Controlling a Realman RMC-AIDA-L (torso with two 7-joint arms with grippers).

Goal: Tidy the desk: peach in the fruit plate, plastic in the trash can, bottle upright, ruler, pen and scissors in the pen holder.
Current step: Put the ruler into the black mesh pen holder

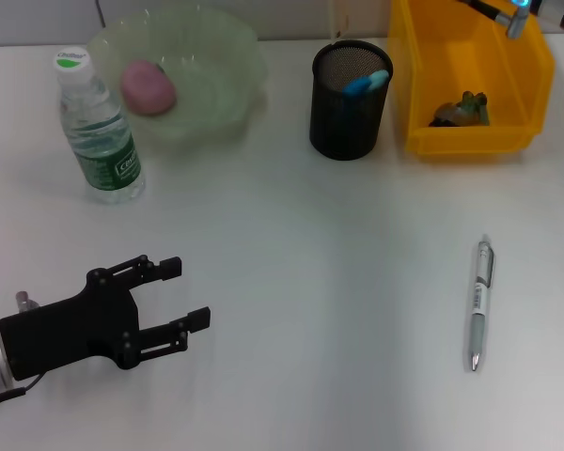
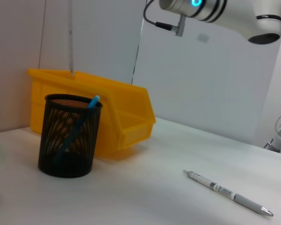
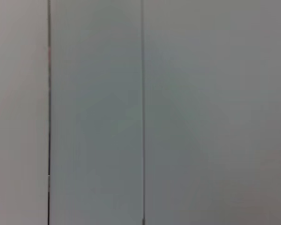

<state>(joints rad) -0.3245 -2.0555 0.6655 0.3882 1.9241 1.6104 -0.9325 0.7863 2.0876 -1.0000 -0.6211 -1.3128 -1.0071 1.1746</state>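
A silver pen point(image 1: 479, 303) lies on the white desk at the right; it also shows in the left wrist view point(image 2: 227, 192). The black mesh pen holder point(image 1: 350, 100) stands at the back centre with a blue-handled item point(image 1: 366, 83) in it, also seen in the left wrist view point(image 2: 70, 135). A pink peach point(image 1: 148, 86) sits in the pale green fruit plate point(image 1: 227, 58). The water bottle point(image 1: 99, 127) stands upright at the left. The yellow trash bin point(image 1: 423, 58) holds crumpled plastic point(image 1: 462, 108). My left gripper point(image 1: 180, 301) is open and empty at the front left. My right arm point(image 1: 508, 13) is raised above the bin.
The yellow bin point(image 2: 107, 110) stands right behind the pen holder in the left wrist view. The right wrist view shows only a grey wall.
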